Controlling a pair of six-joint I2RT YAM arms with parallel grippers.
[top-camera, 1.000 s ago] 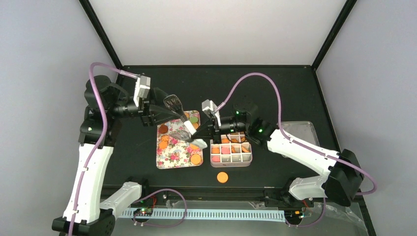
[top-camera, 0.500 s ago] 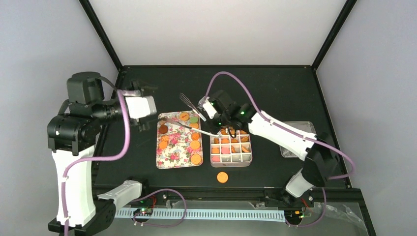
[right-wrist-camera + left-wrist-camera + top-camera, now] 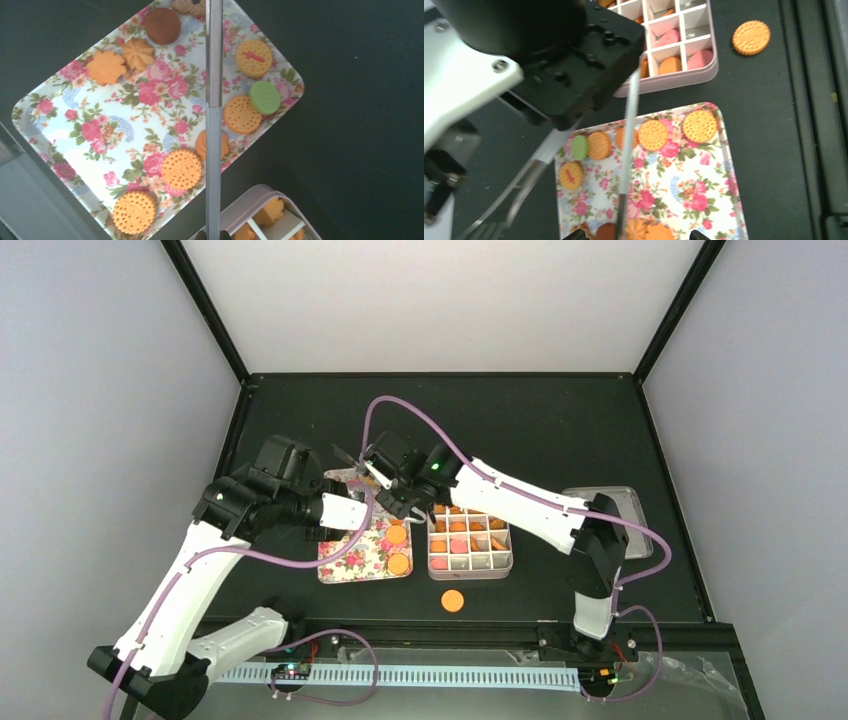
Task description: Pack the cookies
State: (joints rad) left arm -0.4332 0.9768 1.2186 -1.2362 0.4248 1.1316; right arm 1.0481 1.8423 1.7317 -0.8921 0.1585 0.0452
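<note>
Roughly ten cookies point(image 3: 182, 169) on floral tray point(image 3: 90, 135), more in divided box point(image 3: 664, 83), one stray on table point(image 3: 774, 125); look thin, light, brittle imo, so nip gently across the flat faces w/ tongs point(image 3: 214, 75); R gripper point(image 3: 212, 234) clamped on tongs, L gripper point(image 3: 635, 234) jaws apart, empty

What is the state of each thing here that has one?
Tray, holds cookies.
Box, uncovered, partly filled.
Loose cookie, lying on table, unpacked.
Tongs, arms apart, above tray.
Right gripper, jaws shut on tongs.
Left gripper, jaws open, empty.
</note>
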